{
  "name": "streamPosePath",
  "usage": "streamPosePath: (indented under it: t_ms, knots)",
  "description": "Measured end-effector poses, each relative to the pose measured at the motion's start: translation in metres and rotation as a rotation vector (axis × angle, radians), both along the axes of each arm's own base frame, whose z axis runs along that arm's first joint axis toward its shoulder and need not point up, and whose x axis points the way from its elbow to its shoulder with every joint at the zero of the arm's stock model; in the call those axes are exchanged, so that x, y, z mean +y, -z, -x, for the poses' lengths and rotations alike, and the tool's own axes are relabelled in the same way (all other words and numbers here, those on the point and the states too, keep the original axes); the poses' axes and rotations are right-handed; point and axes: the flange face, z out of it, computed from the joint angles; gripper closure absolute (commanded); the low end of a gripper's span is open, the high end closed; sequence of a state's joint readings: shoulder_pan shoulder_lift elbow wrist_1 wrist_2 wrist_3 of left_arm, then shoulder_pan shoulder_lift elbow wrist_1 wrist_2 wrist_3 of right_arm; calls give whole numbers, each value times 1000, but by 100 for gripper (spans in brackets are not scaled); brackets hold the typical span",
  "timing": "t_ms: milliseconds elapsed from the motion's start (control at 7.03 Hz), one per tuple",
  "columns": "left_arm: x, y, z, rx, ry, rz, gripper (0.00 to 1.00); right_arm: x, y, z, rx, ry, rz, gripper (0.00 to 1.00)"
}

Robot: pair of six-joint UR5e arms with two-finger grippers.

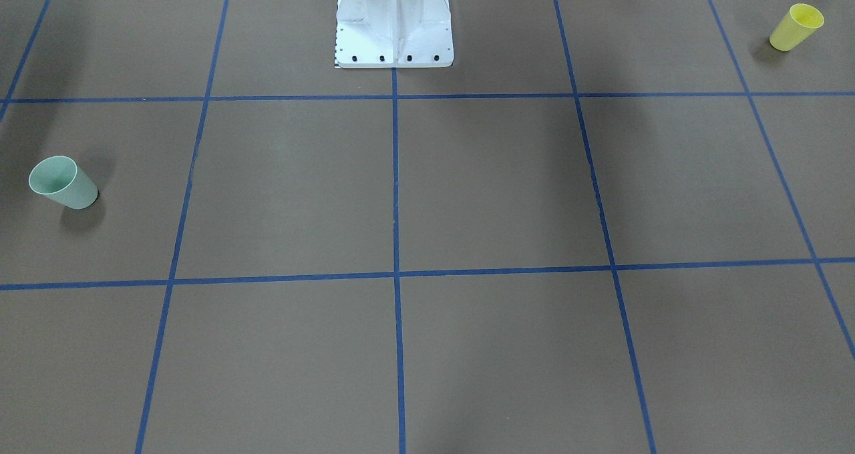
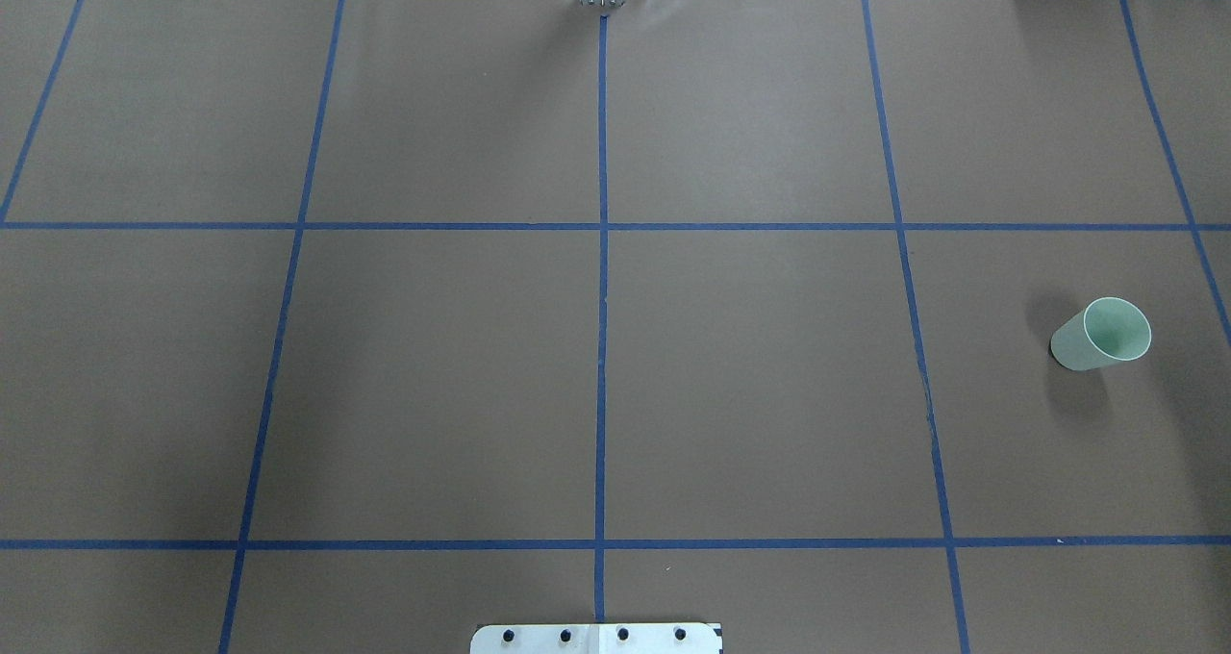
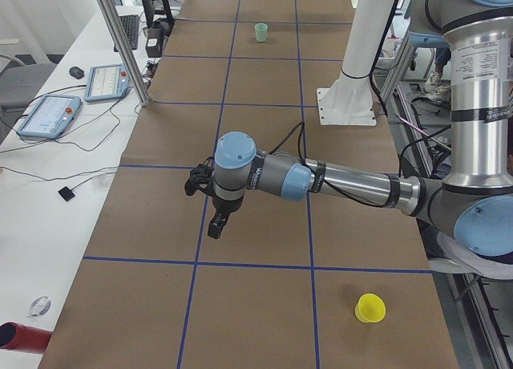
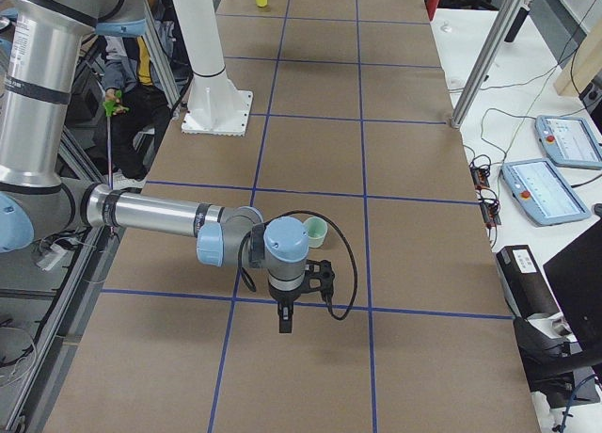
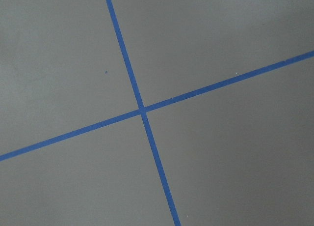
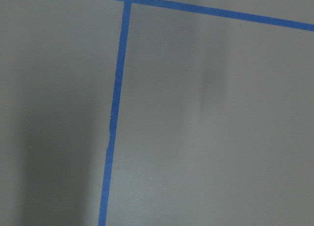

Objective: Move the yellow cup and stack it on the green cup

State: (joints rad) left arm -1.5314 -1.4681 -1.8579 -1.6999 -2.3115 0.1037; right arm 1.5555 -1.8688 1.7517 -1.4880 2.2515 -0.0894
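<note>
The left gripper [image 3: 216,226], spread wide open, should probably reach the upright yellow cup [image 3: 369,307], well behind it toward the robot's base, arriving wide and centred on its wall.

At opposite ends of the table [image 1: 494,187], the yellow cup [image 1: 796,27] stands at the robot's left end, close to the robot's edge. The green cup [image 1: 63,182] stands at its right end, farther forward. The robot pedestal [image 1: 394,27] sits mid-edge between them. The left gripper [image 3: 215,227] hangs over the left half. The right gripper [image 4: 285,325] hangs over the right half, near the green cup.
</note>
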Motion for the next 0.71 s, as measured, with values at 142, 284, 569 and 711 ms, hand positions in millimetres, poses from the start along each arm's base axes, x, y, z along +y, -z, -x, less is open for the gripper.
streamPosePath:
  t_ms: [142, 284, 569, 711]
  knots:
    - [-2, 5, -1, 13, -4, -10, 0, 2, -4, 0, 0, 0, 9, 0]
    - [-3, 6, -2, 27, -10, -15, 0, 2, -5, 0, -1, 0, 10, 0]
    - [-1, 16, -3, 45, -8, -51, 0, -6, 2, 0, -1, -3, -7, 0]
    - [0, 22, -3, 54, -8, -73, 0, -13, 7, 0, 0, -3, -22, 0]
